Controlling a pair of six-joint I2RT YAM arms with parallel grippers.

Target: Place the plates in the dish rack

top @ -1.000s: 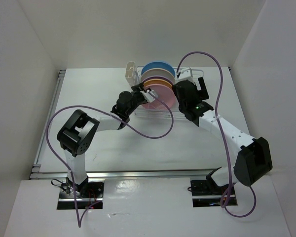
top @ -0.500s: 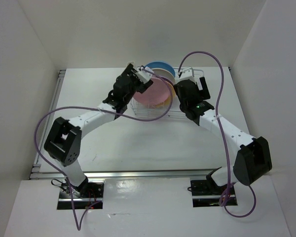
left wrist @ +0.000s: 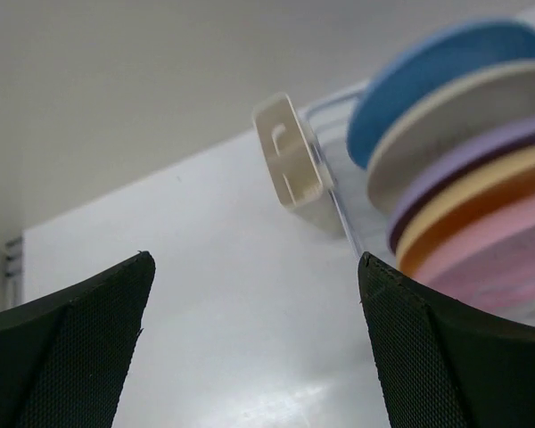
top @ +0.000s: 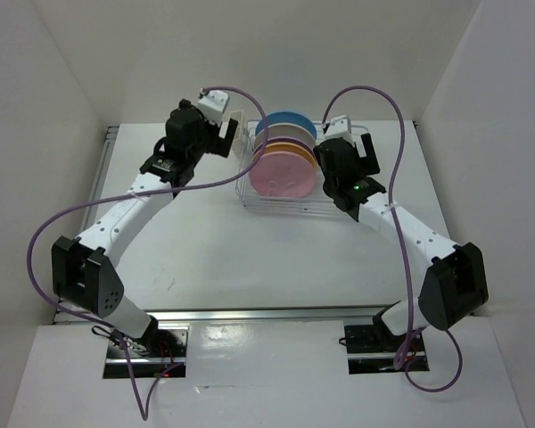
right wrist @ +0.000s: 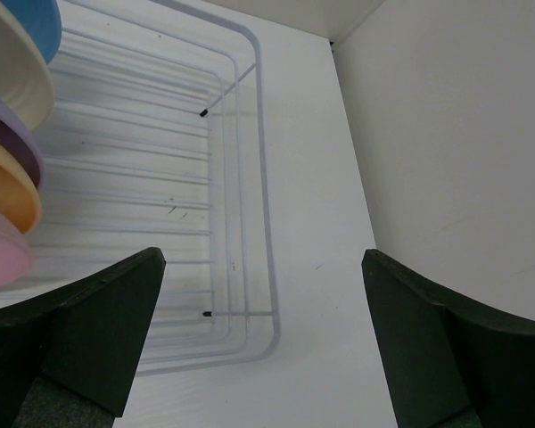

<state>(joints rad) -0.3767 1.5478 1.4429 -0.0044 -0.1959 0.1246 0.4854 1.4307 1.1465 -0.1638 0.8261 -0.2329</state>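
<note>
the left tool [left wrist: 254, 263] was seen with its two fingers [left wrist: 62, 348] spread wide and nothing gripped between them. it was held just off the left end of the dish rack [top: 285, 207], apart from it, with the one cream cutlery cup [left wrist: 290, 165] on that end seen ahead of it. the right tool [right wrist: 263, 257] was likewise found opened wide and empty, and was held above the right part of the rack, to the right of the plates. one rack was counted, set on the white tabletop [top: 205, 241] towards its far side. five plates were counted in it, all stood on edge in one row and packed closely. from far to near the row was made up of one blue plate [left wrist: 437, 80], one cream plate [left wrist: 464, 125], one purple plate [left wrist: 481, 160], one yellow-orange plate [left wrist: 481, 201] and one pink plate [left wrist: 508, 250]. two purple cables [top: 71, 214] were seen, one looped along each arm.
</note>
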